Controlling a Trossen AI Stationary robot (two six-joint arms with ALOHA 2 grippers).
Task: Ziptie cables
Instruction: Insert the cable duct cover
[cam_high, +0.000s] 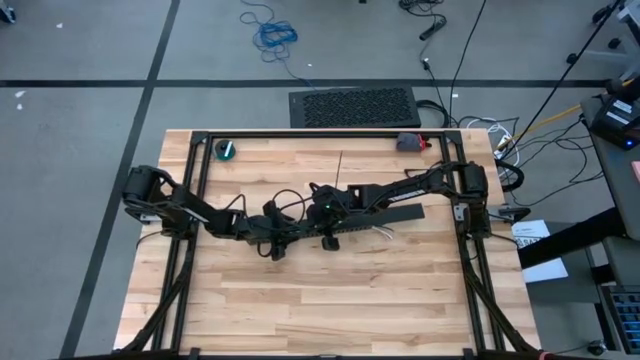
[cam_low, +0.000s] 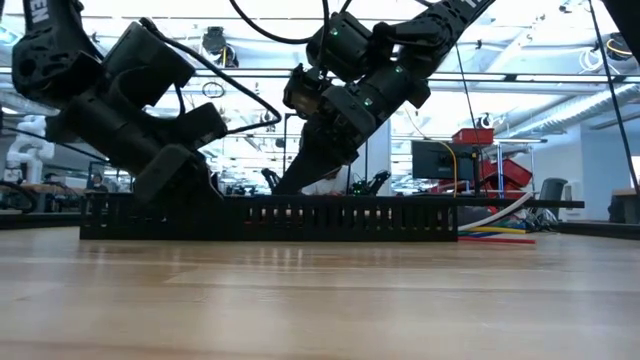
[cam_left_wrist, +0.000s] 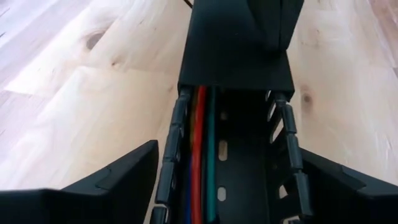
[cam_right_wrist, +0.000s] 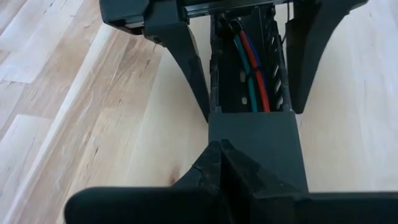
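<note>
Black slotted duct (cam_high: 345, 222) lies left-right across centre of high view, long axis along table (cam_high: 300, 310); cables (cam_left_wrist: 202, 155) run lengthwise inside it, ends spilling out right end (cam_low: 495, 232)

Left gripper (cam_left_wrist: 217, 186) spread, fingers straddling duct walls at left end; right gripper (cam_right_wrist: 221, 162) pressed together over solid cover (cam_right_wrist: 255, 143), mid-duct

Both point along channel toward each other; zipties not discernible
</note>
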